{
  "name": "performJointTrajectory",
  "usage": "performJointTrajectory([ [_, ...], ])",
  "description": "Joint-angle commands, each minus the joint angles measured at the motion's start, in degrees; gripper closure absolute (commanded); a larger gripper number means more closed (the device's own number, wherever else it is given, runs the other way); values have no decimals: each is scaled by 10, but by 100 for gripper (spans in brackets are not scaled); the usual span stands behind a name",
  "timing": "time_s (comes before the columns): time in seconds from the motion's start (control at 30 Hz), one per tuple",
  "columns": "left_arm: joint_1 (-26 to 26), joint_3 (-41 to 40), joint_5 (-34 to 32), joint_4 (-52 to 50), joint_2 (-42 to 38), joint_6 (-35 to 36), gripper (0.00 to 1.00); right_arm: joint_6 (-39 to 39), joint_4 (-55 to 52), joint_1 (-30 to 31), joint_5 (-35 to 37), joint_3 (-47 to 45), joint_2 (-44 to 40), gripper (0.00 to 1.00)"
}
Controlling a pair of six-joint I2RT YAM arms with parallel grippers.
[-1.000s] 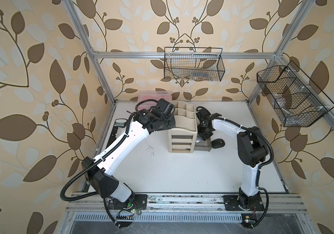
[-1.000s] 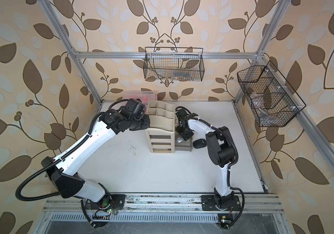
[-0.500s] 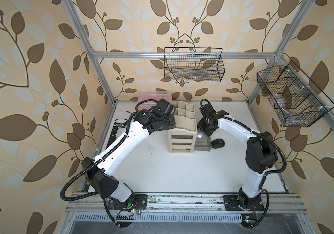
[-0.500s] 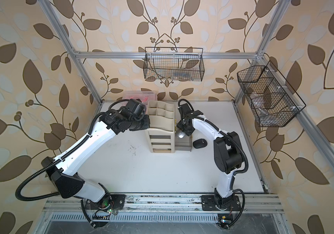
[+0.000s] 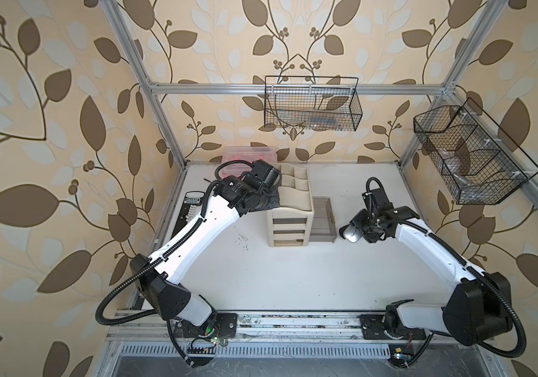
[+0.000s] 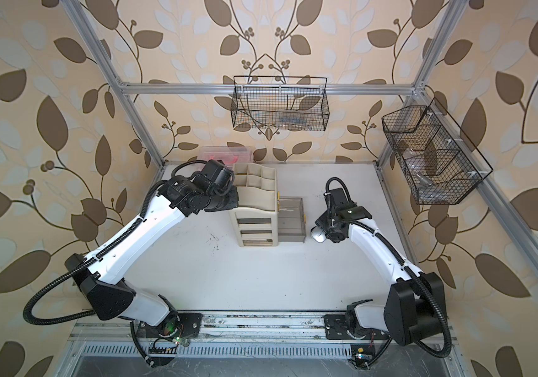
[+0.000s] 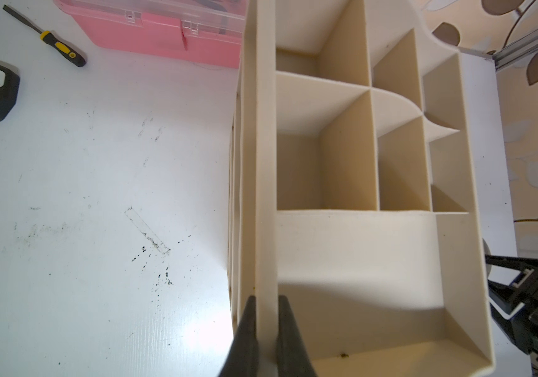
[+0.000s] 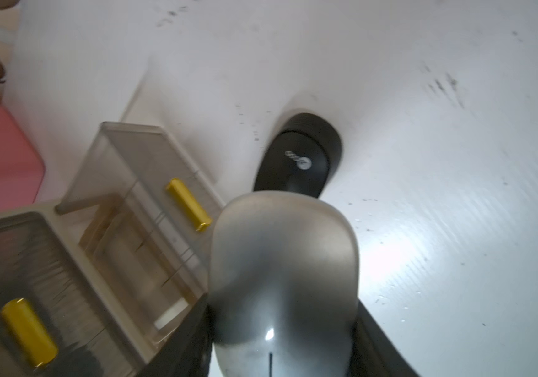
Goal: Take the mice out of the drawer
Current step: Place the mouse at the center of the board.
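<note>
The right arm has swung out from the drawer (image 5: 323, 217) to the bare table (image 5: 293, 277) beside it; the right gripper (image 8: 282, 342) is clamped across a silver mouse (image 8: 284, 261), holding it just short of a black mouse (image 8: 300, 156) that lies on the table; the left gripper (image 7: 264, 329) stays pinched on the organiser (image 7: 352, 254) wall, steadying it; the danger, I reckon, is the set-down; let go here, the silver one could land on the black and skid off, or its smooth shell could slip from the fingers early
</note>
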Motion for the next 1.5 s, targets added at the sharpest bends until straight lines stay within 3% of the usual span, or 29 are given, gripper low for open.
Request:
performJointTrajectory([
  [0.0, -1, 2, -50, -14, -28, 11, 100, 41, 6, -19, -7, -73, -25, 44],
  [0.2, -1, 0, -40, -8, -28, 14, 100, 102, 113, -31, -47, -184, -20, 44],
  [0.47, -2, 2, -33, 0, -19, 14, 100, 132, 183, -24, -59, -189, 53, 43],
  [0.77, -2, 1, -37, 0, -20, 21, 100, 131, 152, -18, -53, -165, 47, 26],
  [0.93, -2, 1, -42, -5, -21, 22, 100, 112, 117, -14, -57, -173, 2, 25],
  [1.1, -2, -5, -39, -1, -28, 16, 100, 86, 102, 15, -48, -178, -56, 34],
  [1.27, -2, -15, -30, 7, -46, 9, 100, 76, 160, 25, -105, -209, -52, 46],
  [1.47, -1, -12, -31, 1, -44, 11, 100, 46, 211, 26, -126, -202, -13, 47],
])
